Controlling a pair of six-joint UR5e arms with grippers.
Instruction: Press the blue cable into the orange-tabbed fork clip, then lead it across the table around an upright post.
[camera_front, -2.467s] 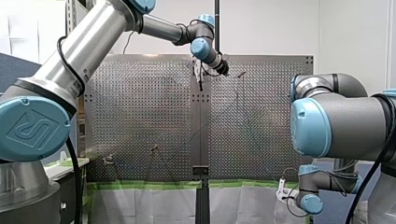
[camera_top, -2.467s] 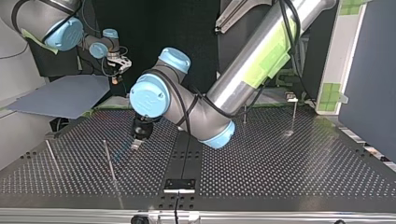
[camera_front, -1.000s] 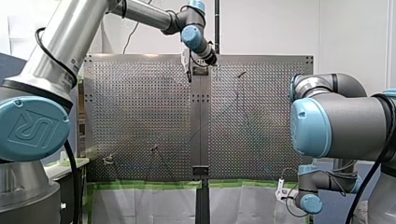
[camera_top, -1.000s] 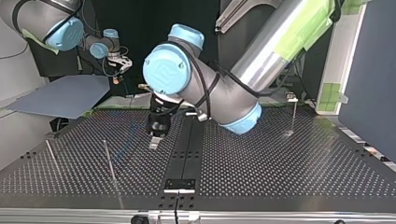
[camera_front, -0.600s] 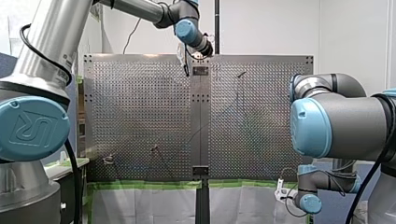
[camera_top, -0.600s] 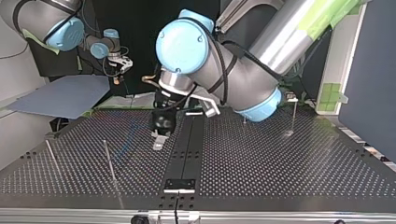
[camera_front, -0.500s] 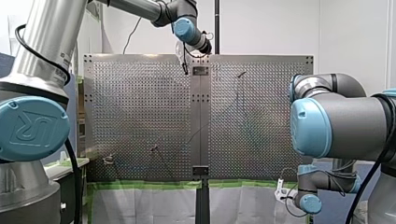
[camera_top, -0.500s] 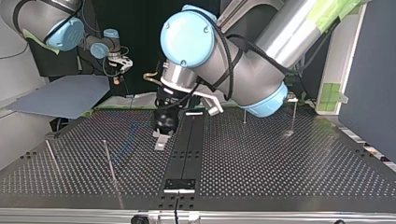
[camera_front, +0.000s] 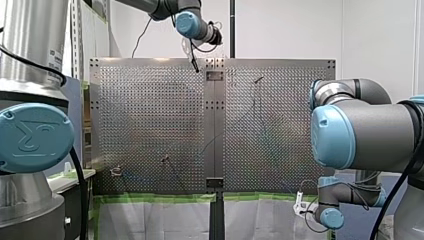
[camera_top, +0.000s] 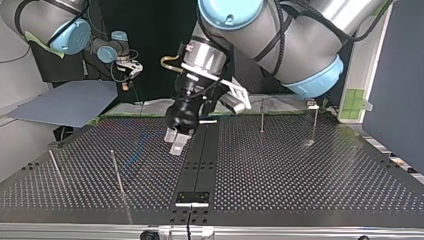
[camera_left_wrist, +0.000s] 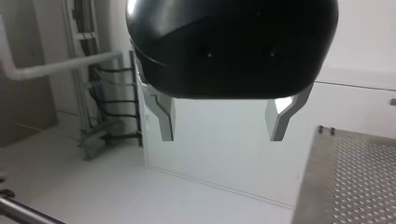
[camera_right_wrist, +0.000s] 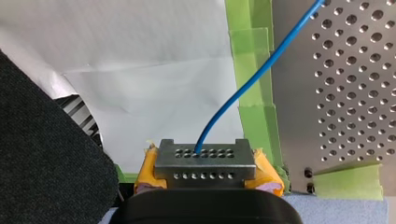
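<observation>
Lifting clear of the perforated table (camera_top: 300, 170), my left gripper (camera_left_wrist: 219, 116) holds its metal fingers wide apart with nothing between them. Its wrist view looks past them at a pale wall and one corner of the plate. Over the last couple of seconds it has risen from just above the holes and swung toward the dark centre strip (camera_top: 200, 160) in the top view, while the arm's elbow has climbed up and away. In the front view it has drifted up and to the left along the table's far edge. I read this as a withdrawal. The left arm has no hold on anything, so whatever it was doing low over the table is either finished or abandoned. I cannot make out the orange-tabbed clip well enough to say which.

The blue cable (camera_right_wrist: 271, 60) shows in the top view only as a faint streak on the table. It lies beside the left gripper toward that view's left, apart from the fingers, between them and a thin upright post (camera_top: 116, 170). Its end sits in my right gripper (camera_right_wrist: 201, 158), which has not moved. That gripper is parked off the table's edge with its yellow pads (camera_right_wrist: 266, 171) clamped on the cable. From there the cable runs out over green tape (camera_right_wrist: 247, 23) onto the plate. Judging by how it lies, the lead around a post is already done.
</observation>
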